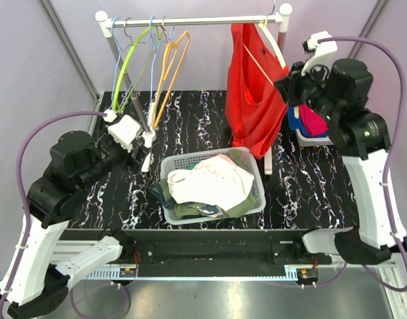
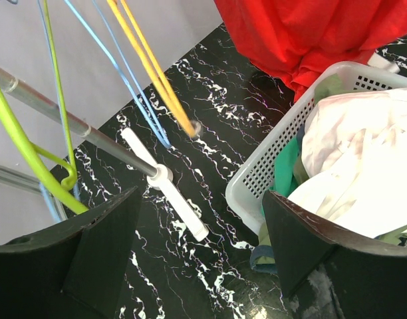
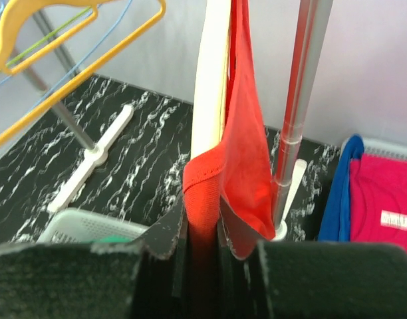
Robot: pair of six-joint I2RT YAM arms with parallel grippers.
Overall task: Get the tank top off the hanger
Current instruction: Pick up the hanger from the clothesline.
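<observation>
On the left, the left end effector [image 2: 200,199] has its two fingers spread wide and holds nothing. It hangs over the black worktop [image 1: 310,179], near the white foot of the clothes rail [image 1: 210,20]. A green hanger [image 1: 128,66] and an orange hanger [image 2: 151,66] hang on the rail with no clothes on them. In the middle sits a white basket [image 1: 257,174]. It is full of a heap of clothes [image 1: 213,179], white on top and green under. To the right, the red tank top [image 1: 253,100] is on its cream hanger [image 3: 210,80], up on the rail. The right end effector [image 3: 203,246] pinches the red cloth at the hanger's end. Far right, a white bin [image 1: 314,139] holds pink and blue clothes [image 3: 383,199]
</observation>
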